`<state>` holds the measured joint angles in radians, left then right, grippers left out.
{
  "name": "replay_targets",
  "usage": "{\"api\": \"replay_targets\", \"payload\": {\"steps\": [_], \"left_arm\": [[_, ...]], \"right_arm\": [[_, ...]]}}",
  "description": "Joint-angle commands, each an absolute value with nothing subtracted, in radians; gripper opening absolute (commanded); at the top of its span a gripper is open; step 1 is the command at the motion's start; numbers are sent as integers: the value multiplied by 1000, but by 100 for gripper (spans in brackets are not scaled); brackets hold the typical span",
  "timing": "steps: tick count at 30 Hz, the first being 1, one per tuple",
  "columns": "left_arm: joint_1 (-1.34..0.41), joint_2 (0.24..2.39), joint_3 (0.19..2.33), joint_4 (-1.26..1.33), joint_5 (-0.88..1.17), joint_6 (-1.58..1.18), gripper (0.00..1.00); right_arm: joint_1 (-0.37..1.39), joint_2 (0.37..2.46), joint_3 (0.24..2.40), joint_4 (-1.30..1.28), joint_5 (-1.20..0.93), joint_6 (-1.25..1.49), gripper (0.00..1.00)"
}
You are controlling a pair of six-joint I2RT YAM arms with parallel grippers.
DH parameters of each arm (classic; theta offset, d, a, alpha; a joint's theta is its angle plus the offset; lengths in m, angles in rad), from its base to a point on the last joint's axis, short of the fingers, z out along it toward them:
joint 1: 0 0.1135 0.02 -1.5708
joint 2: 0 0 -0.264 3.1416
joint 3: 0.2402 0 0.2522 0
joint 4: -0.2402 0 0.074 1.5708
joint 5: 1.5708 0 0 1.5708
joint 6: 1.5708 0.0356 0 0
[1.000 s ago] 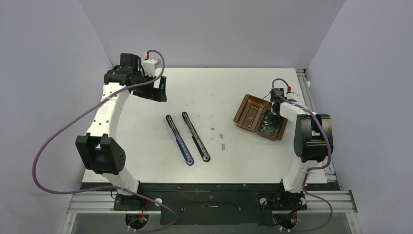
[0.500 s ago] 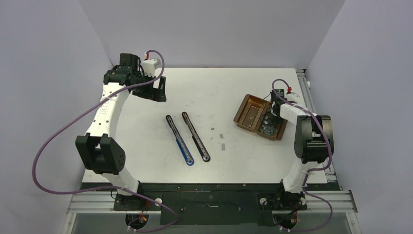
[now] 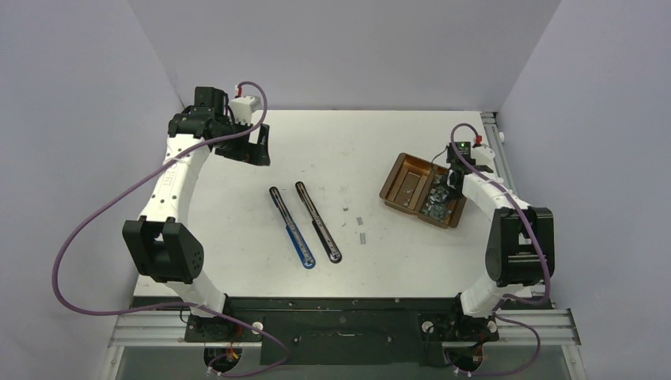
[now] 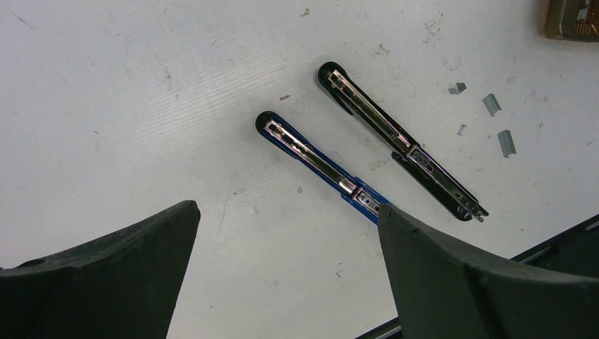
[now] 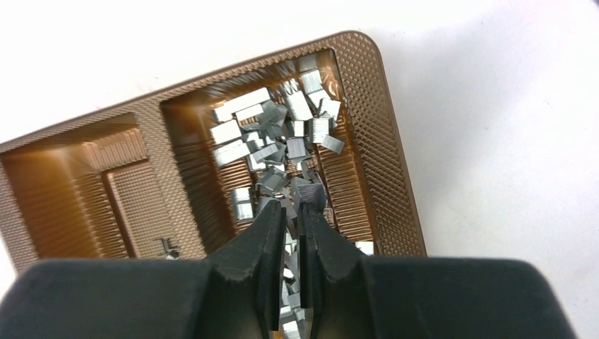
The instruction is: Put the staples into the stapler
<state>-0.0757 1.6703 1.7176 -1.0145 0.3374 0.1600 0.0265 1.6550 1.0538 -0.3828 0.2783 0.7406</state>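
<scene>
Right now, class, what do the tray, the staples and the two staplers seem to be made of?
Tray: glossy brown, ribbed, probably moulded plastic. Staples: bright silver-grey metal, glinting. Blue stapler and black stapler: shiny metal channels in coloured shells, plastic or painted metal, unclear.

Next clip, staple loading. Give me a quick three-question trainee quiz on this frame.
1. True or false: the left fingers are shut.
2. The right fingers point into: A) the staples in the brown tray; B) a stapler; C) bare tabletop.
3. How many staplers lie opened flat on the table?
Key: 1 false; 2 A; 3 two.
</scene>
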Motion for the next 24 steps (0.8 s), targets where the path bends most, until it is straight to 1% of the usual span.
{"api": "replay_targets", "payload": {"steps": [1, 6, 11, 13, 17, 24], "left_arm": [[-67, 1649, 1770, -1018, 349, 148, 96], [-67, 1643, 1772, -1021, 345, 151, 96], [-67, 1640, 1773, -1023, 345, 150, 96], [-67, 1640, 1770, -1023, 345, 149, 96], [-67, 1634, 1767, -1022, 354, 141, 96], [-67, 1622, 1754, -1018, 347, 141, 96]], "right_arm": [[47, 1559, 1052, -403, 268, 730, 9], [154, 1481, 1050, -455, 265, 733, 9], [338, 1412, 1059, -532, 285, 765, 9], [442, 1399, 1059, -549, 295, 786, 9], [581, 1439, 1093, -571, 302, 820, 9], [692, 1588, 1170, -528, 288, 826, 9]]}}
